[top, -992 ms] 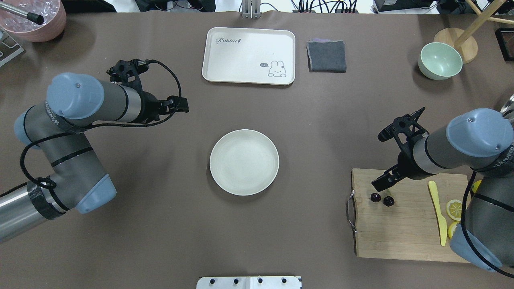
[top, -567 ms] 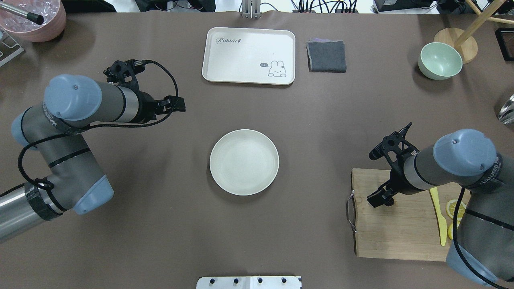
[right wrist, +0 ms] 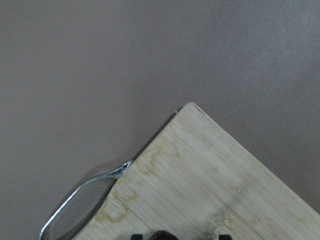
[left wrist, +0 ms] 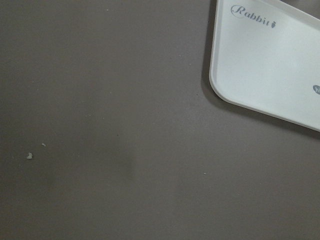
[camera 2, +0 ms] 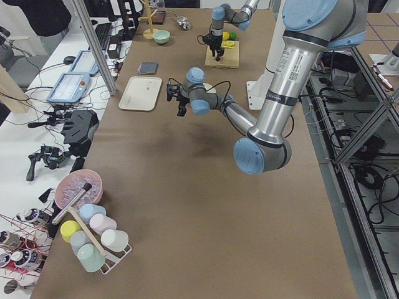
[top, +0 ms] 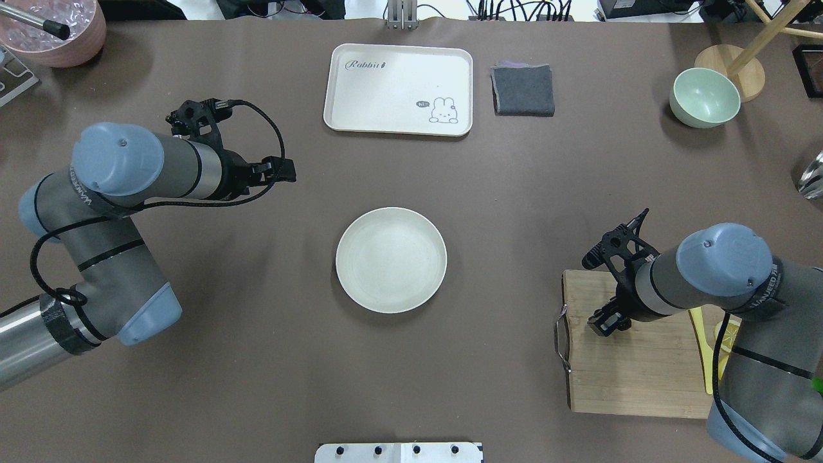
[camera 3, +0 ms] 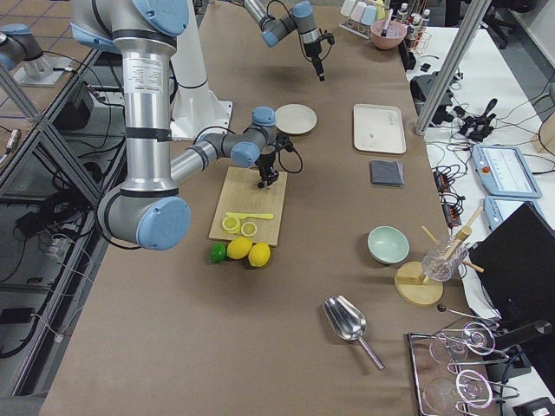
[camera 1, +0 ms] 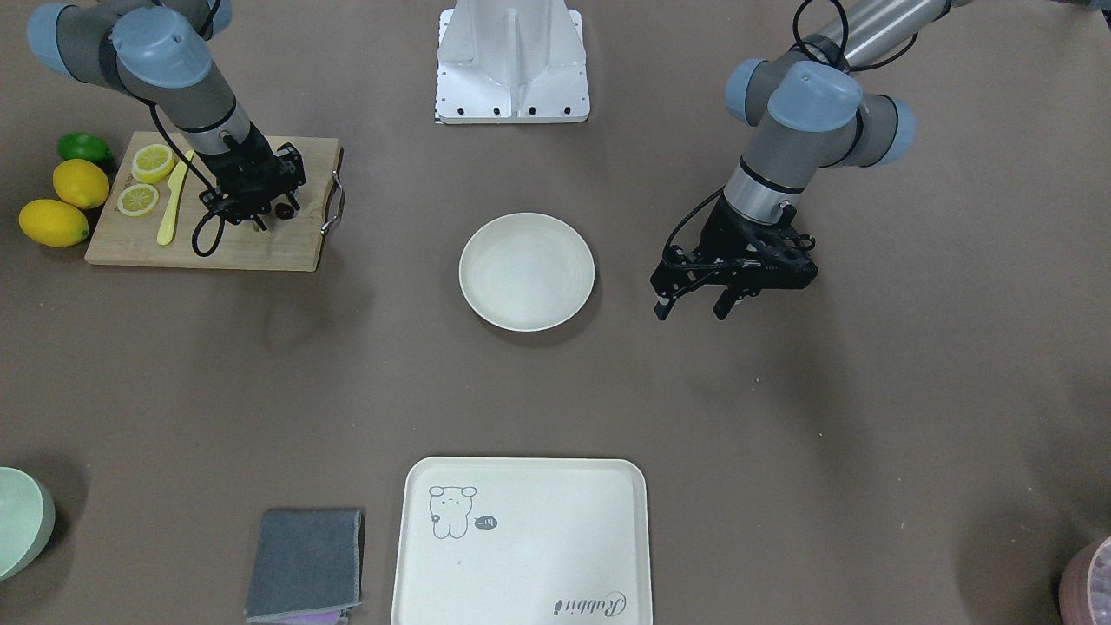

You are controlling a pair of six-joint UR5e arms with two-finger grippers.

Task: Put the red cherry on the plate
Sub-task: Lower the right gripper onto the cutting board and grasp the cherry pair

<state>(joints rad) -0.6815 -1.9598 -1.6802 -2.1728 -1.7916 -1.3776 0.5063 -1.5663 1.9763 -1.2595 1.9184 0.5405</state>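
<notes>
Shows the right hand (top: 607, 323) set low over the wooden cutting board (camera 1: 260, 247), at the end nearest the plate; closing, with fingertips (right wrist: 136, 235) still parted and just peeking in at the bottom of the wrist view, a dark lump between them, probably the fruit; shows the red cherry (camera 1: 283, 209) as one tiny dark blob on the board at the hand's tips, contact and stems too small to make out; likely very light, smooth and round, so prone to rolling away or squirting out of a hard pinch; best taken across the small body with a gentle squeeze; farther along the board, shows a yellow knife (camera 1: 172, 200) and lemon slices (camera 1: 153, 161); shows the plate (top: 391, 260) bare at the middle of the desk (camera 1: 555, 382), well apart from the board; beyond it, shows the left hand (camera 1: 692, 304) released above the desk, holding nothing
</notes>
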